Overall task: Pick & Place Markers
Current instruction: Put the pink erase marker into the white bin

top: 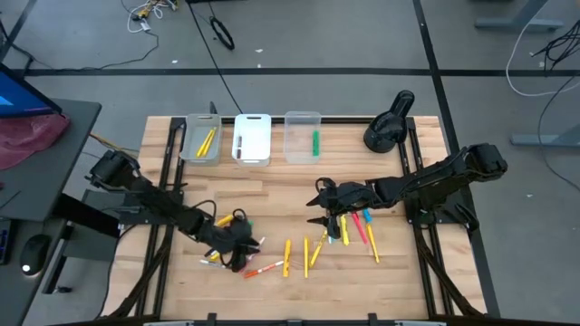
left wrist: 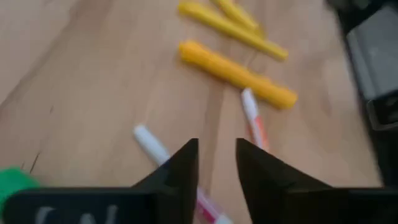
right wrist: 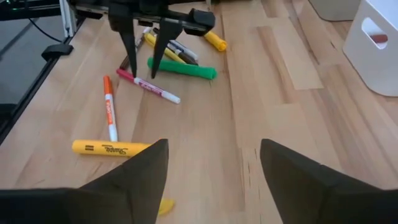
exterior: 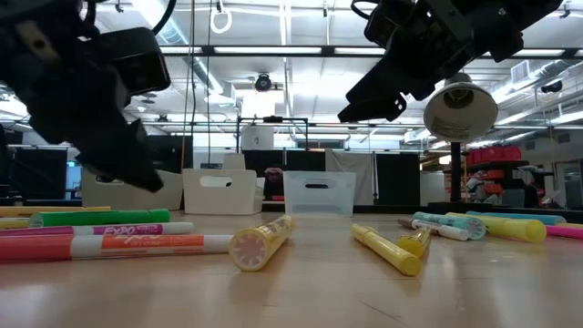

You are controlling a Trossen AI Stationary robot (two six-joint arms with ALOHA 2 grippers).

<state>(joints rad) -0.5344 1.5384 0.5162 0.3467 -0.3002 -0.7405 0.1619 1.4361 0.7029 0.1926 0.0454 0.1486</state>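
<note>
The tabletop [top: 272, 195] is made of pale wooden planks and sits in a dark metal frame [top: 424, 163]. Around it lies a grey floor [top: 344, 45] crossed by dark seams, with loose cables [top: 149, 11] trailing over it beyond the tabletop's far edge. Off the tabletop's left edge stands a dark desk [top: 54, 136] carrying a pinkish cloth [top: 27, 136], with a computer mouse [top: 34, 254] lower down. Seen level across the tabletop, the room behind is a large open workshop with rows of bright ceiling lights [exterior: 301, 50], dark partition screens [exterior: 392, 178] and shelving with red items [exterior: 487, 164] on the right.
</note>
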